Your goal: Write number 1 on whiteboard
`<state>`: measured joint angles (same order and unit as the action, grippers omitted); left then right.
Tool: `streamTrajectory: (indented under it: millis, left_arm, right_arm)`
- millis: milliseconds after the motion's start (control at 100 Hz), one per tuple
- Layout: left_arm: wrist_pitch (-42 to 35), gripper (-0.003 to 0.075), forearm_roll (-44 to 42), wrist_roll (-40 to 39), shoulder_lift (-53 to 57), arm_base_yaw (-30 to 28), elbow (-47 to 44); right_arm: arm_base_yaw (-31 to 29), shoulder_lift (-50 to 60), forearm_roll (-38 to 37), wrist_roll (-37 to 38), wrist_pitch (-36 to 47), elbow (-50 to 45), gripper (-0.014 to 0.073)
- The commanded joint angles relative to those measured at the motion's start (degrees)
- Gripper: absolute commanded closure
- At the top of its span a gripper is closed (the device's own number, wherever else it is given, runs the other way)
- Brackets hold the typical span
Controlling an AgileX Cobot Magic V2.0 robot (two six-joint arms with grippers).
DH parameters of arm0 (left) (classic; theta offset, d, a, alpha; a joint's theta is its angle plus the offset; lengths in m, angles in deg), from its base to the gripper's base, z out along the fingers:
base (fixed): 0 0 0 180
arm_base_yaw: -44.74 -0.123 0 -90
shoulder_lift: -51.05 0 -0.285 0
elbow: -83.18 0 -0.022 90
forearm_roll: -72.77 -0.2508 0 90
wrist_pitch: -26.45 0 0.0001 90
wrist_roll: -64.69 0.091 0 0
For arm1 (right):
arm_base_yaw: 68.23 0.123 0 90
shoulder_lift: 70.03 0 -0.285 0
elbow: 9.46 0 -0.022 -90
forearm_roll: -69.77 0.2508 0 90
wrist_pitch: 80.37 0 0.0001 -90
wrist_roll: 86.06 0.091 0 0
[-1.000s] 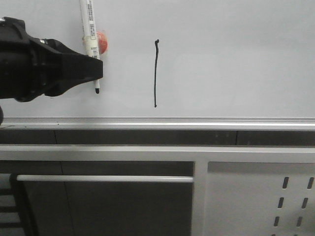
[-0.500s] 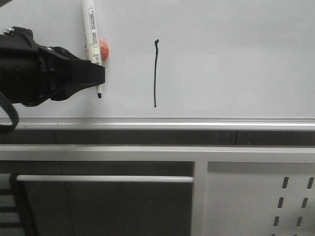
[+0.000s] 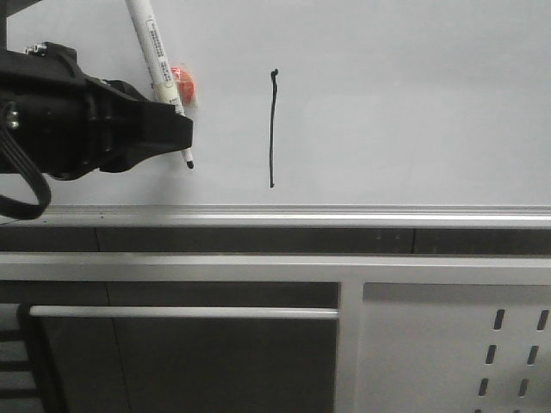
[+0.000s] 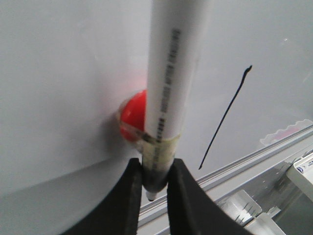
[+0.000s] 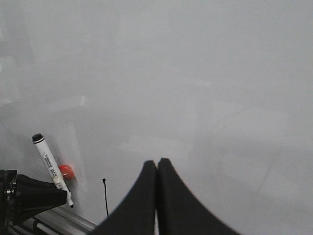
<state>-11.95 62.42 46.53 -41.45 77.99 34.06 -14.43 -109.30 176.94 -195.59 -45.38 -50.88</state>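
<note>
Hanging across the whole front view, the glossy white-grey whiteboard [image 3: 405, 103] already carried the thin black number 1 [image 3: 273, 129].

The black left end effector [image 3: 176, 138], clamped on a white cylindrical marker [image 3: 157, 60], had edged rightward and tilted the pen, tip apart from the stroke; writing looked finished. The right end effector [image 5: 156, 196] was pressed together, empty.

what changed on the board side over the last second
The left gripper shifted slightly right toward the thin black vertical stroke, still clamped on the white marker pen, which tilted so its tip swung right and its top leans left. The stroke and the glossy white whiteboard stayed put; the small red round object shifted slightly with the gripper.
</note>
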Motion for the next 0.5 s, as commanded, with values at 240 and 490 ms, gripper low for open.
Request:
streamTrajectory:
  millis: [240,490]
  left_arm:
    - [-2.5,0.0738,-4.0,-10.1,1.6,-0.2,1.6]
    - [5.0,0.0738,-4.9,-11.5,3.9,-0.2,1.6]
  right_arm:
    - [-0.2,0.0,-0.9,-0.6,-2.6,1.6,0.0666]
    - [-0.2,0.0,-0.9,-0.6,-2.7,1.6,0.0666]
